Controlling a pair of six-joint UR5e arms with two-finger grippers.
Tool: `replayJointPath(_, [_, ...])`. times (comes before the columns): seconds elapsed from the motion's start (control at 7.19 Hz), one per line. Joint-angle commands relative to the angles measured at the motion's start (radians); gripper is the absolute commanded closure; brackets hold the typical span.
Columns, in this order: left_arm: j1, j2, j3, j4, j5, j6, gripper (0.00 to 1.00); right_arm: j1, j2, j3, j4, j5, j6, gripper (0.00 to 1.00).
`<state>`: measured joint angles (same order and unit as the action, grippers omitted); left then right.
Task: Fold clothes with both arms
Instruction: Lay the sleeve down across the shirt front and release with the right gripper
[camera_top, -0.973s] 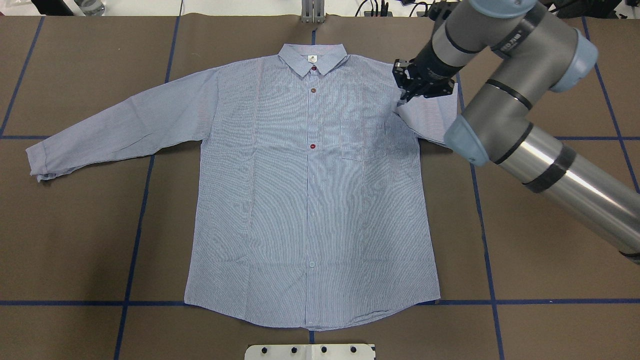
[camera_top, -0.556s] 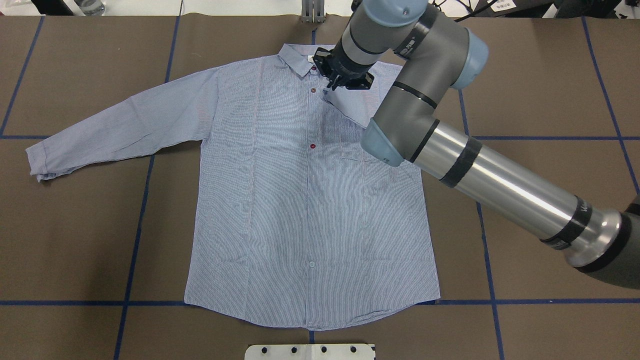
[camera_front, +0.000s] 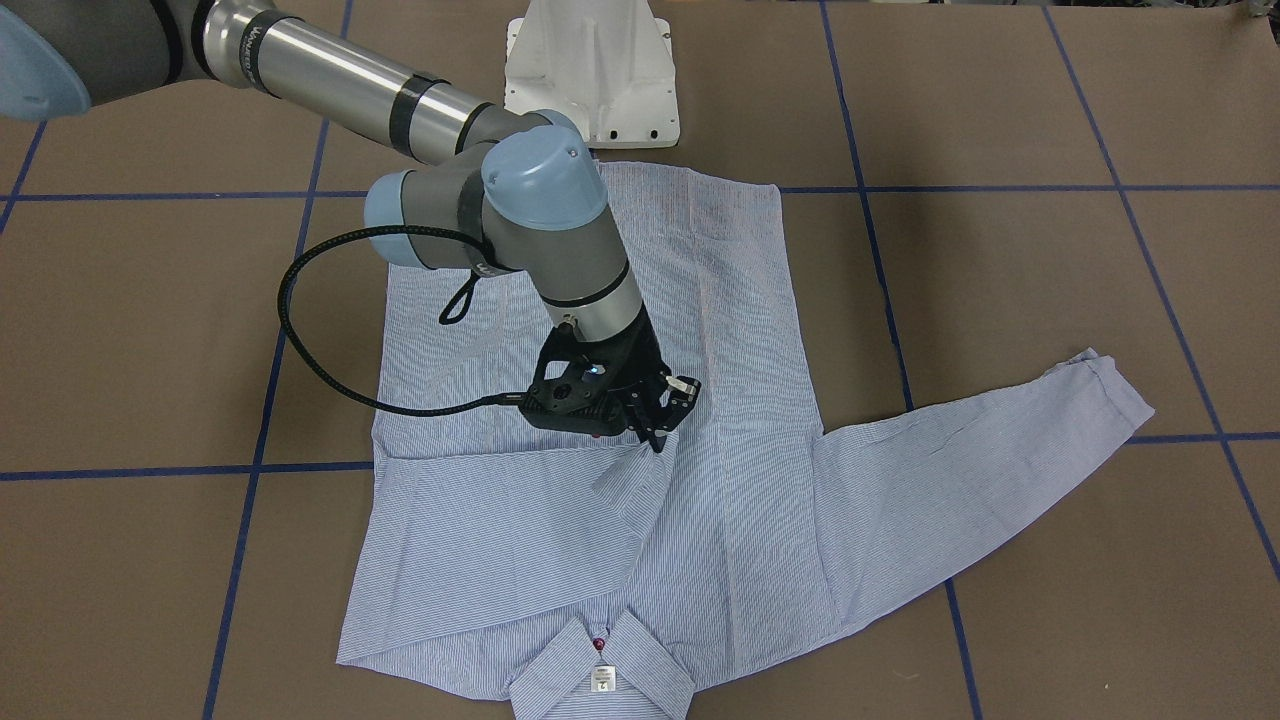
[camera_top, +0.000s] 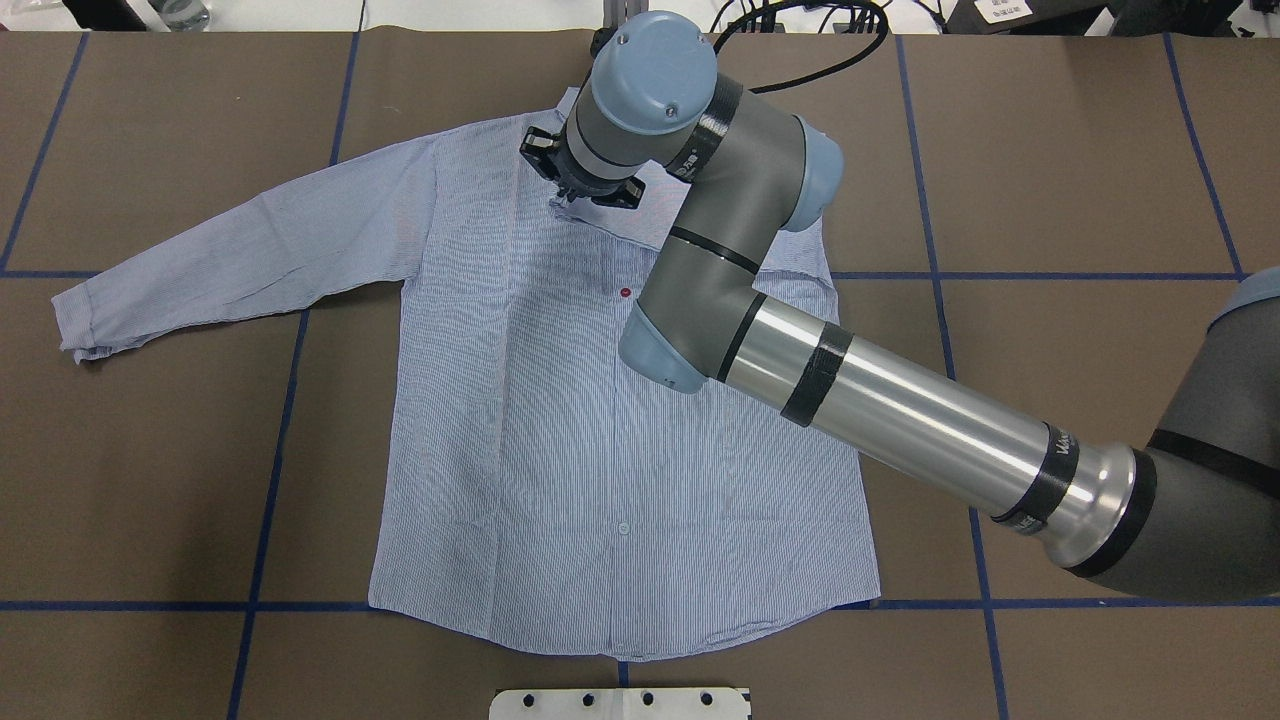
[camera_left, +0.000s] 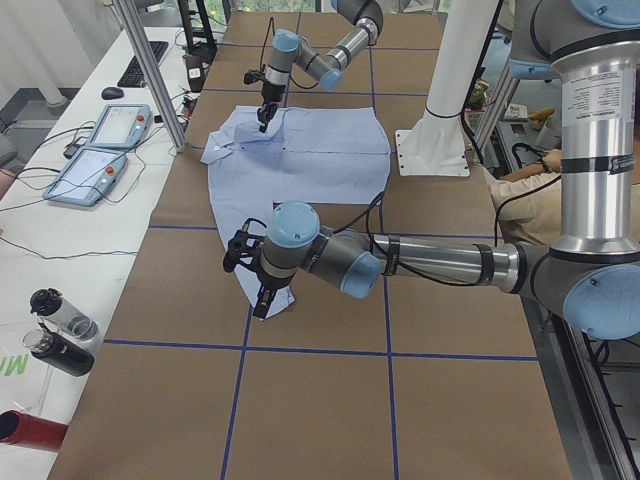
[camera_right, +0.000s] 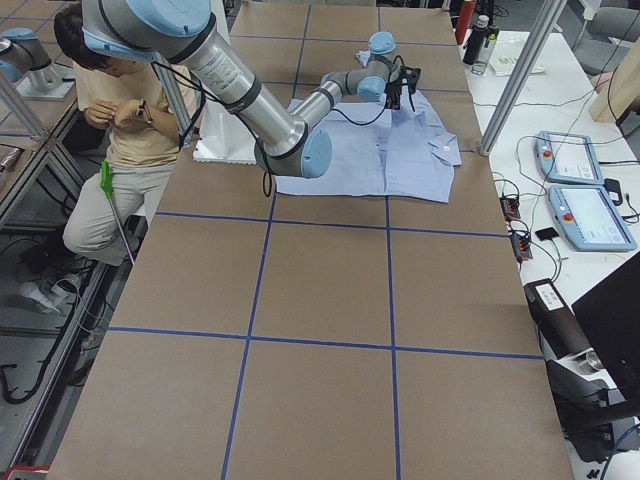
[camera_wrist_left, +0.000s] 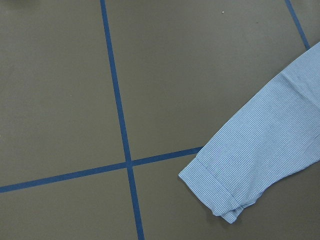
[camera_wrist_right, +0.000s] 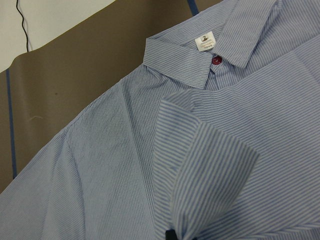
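– On the brown table (camera_top: 1050, 180), what is the position of the shirt (camera_top: 600, 450)?

– The shirt lies flat, front up, among the blue tape lines (camera_top: 270, 450). The collar (camera_front: 600, 665) points away from the robot's white pedestal (camera_front: 592, 70), and the hem lies at the pedestal side. The white neck label (camera_wrist_right: 204, 40) is exposed, with a red button (camera_wrist_right: 216, 60) just beneath it.

– State of the sleeves?

– The left-side sleeve (camera_top: 240, 250) is extended outward on the table. The left-side cuff (camera_wrist_left: 215, 195) lies flat beside a tape crossing. The right-side sleeve (camera_front: 480, 540) is doubled over the chest, running from its shoulder toward the button line.

– Right gripper condition?

– The right arm (camera_top: 900, 410) reaches across the shirt body. The right gripper (camera_front: 657, 432) points downward over the upper chest, near the collar. Its fingers are clamped on the right-side cuff (camera_wrist_right: 200, 150). That cuff is raised off the shirt front. The wrist view shows a black fingertip (camera_wrist_right: 172, 234) at the cuff's lower edge.

– Left gripper condition?

– The left arm (camera_left: 440, 265) extends high over the table. The left gripper (camera_left: 262, 298) hangs well above the left-side cuff. It appears only in the side view, so I cannot tell whether its fingers are spread or closed.
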<state>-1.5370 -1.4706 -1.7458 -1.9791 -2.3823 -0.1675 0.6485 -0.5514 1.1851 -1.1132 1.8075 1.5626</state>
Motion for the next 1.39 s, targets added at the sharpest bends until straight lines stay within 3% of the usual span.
replayJointPath(0.0, [0.000,0.000,-0.003,-0.001,0.000,-0.001,0.00,-0.027,0.018,-0.010,0.001,-0.019,0.004,1.00])
replayJointPath(1.11, [0.000,-0.005,0.003,-0.001,0.002,-0.001,0.00,-0.015,0.018,-0.041,0.016,-0.091,0.004,0.97])
replayJointPath(1.25, [0.000,-0.005,0.002,-0.001,0.002,-0.001,0.00,-0.016,0.037,-0.061,0.021,-0.092,0.005,0.17])
